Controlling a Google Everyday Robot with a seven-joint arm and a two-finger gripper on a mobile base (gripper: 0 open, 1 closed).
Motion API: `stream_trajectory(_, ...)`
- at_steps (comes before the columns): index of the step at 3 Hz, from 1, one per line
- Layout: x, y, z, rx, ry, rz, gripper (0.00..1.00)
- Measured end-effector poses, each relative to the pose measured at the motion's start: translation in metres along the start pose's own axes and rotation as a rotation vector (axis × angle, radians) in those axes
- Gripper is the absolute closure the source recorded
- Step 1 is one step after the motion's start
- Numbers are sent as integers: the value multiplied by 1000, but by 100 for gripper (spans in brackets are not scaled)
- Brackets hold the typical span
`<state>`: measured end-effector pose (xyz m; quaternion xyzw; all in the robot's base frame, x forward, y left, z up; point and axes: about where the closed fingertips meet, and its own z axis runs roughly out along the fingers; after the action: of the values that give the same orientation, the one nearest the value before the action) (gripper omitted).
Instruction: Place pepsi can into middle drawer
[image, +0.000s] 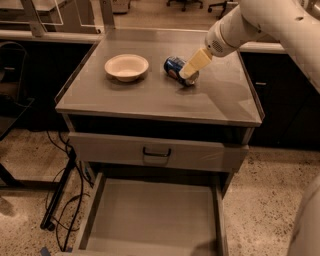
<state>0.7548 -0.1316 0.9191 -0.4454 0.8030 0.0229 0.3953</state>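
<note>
The pepsi can (174, 67), blue with silver ends, lies on its side on the grey cabinet top (150, 97), right of centre. My gripper (192, 66) reaches down from the upper right on the white arm, and its cream tip is at the can's right end, overlapping it in the view. The middle drawer (150, 215) stands pulled out at the bottom of the cabinet, showing a bare flat grey floor and low side walls.
A cream round bowl (126, 66) sits on the top, left of the can. A shut grey drawer front with a dark loop handle (156, 151) is above the open drawer. Cables (65, 200) hang at the cabinet's left. Dark cabinets stand behind.
</note>
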Motion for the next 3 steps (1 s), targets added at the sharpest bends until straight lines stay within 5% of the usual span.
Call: stream_trajectory(3, 5, 5, 69, -70, 31, 103, 0)
